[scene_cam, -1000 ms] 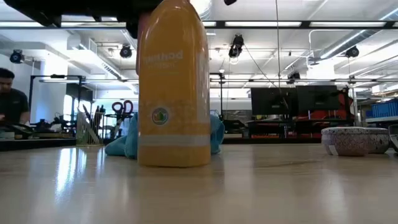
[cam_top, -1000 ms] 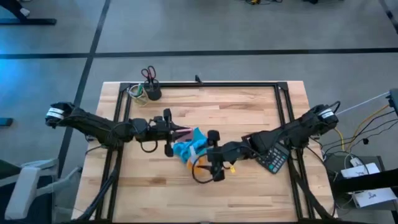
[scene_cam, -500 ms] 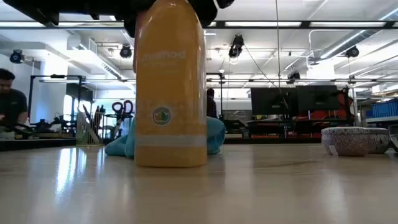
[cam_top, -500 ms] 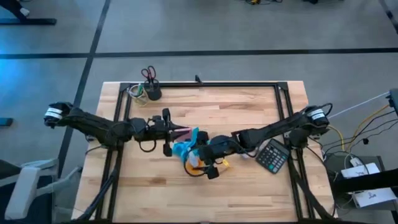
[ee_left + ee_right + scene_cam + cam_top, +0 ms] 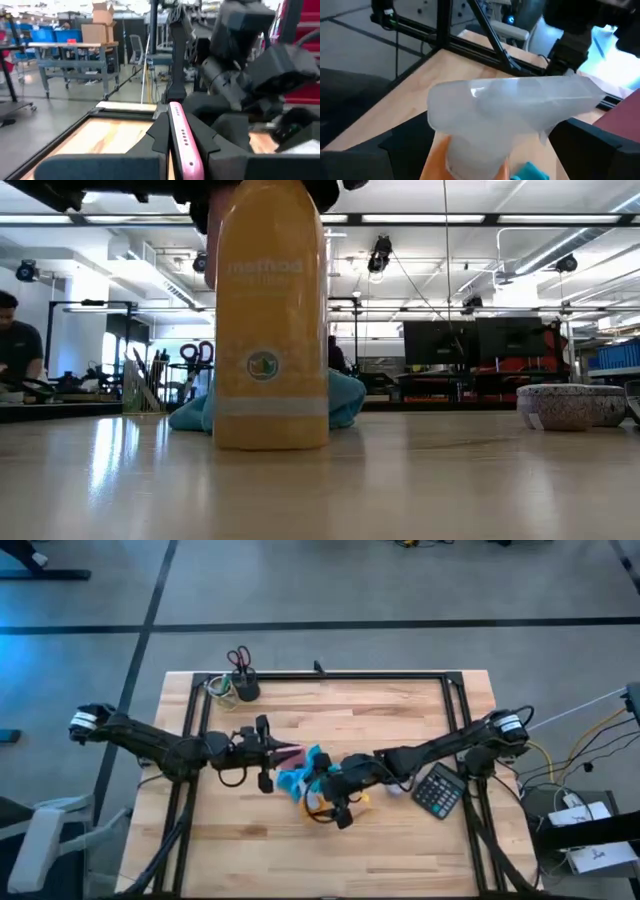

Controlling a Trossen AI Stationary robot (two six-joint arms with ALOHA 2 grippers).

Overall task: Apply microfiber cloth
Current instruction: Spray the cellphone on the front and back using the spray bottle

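On the wooden table (image 5: pixel 400 705), a cup with scissors (image 5: pixel 241 675) stands by the far left corner. The left gripper (image 5: pixel 268 753) reaches in from the left and is clamped on a pink phone (image 5: pixel 182 145), held on edge between its fingers (image 5: pixel 150 140), with the phone's long axis running forward toward the other arm. Just beside it, near the table's middle, the microfiber cloth (image 5: pixel 298 772) lies bunched in a turquoise heap, its longer spread running roughly from the left gripper toward the table's front; no clear end or pointing direction can be made out. In the low view the cloth (image 5: pixel 345 398) peeks out on both sides behind the orange spray bottle (image 5: pixel 271 320), which stands upright. The right gripper (image 5: pixel 335 798) is open around that bottle at its white spray head (image 5: pixel 515 110), touching the cloth's right edge. A black calculator (image 5: pixel 437 790) lies farther right.
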